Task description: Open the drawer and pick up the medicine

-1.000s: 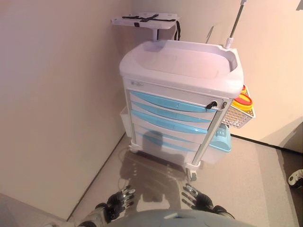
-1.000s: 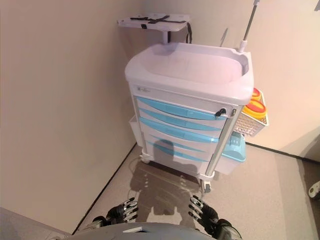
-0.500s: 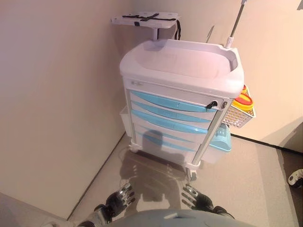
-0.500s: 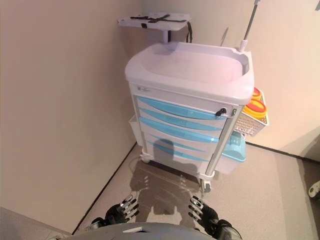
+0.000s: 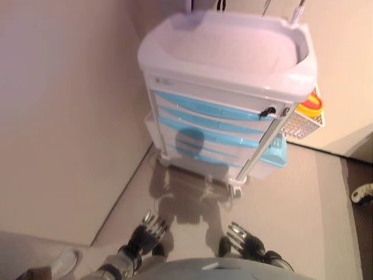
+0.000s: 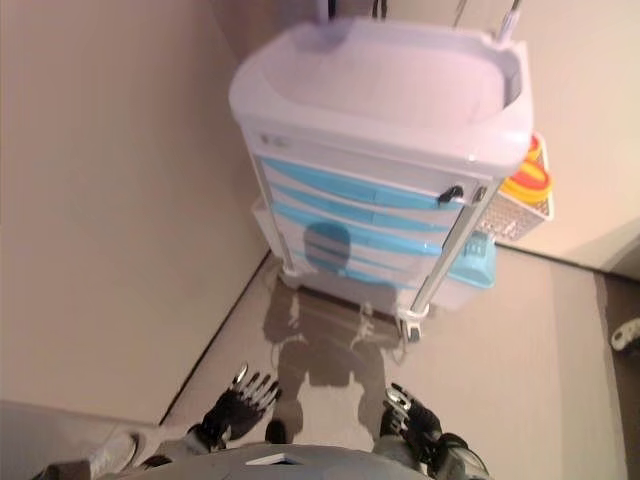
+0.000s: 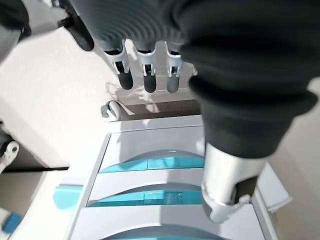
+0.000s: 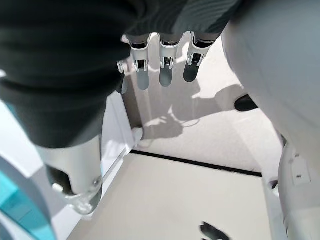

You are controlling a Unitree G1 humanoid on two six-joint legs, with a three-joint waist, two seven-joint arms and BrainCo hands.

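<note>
A white medical cart stands against the wall ahead. It has several drawers with light blue handles, all shut; the top drawer has a black lock knob at its right end. No medicine shows in any view. My left hand hangs well above the floor, well short of the cart, open and empty. My right hand hangs beside it, also open and empty. In the left wrist view the straight fingers point toward the cart's drawers.
A wire basket with yellow and red containers hangs on the cart's right side, with a light blue bin below it. A beige wall runs close along the left. A pale shoe shows at the lower left and a white object lies at the right.
The whole picture has shifted: the camera has moved nearer and tipped down, so the cart looks larger and higher. Both hands stay open and empty.
</note>
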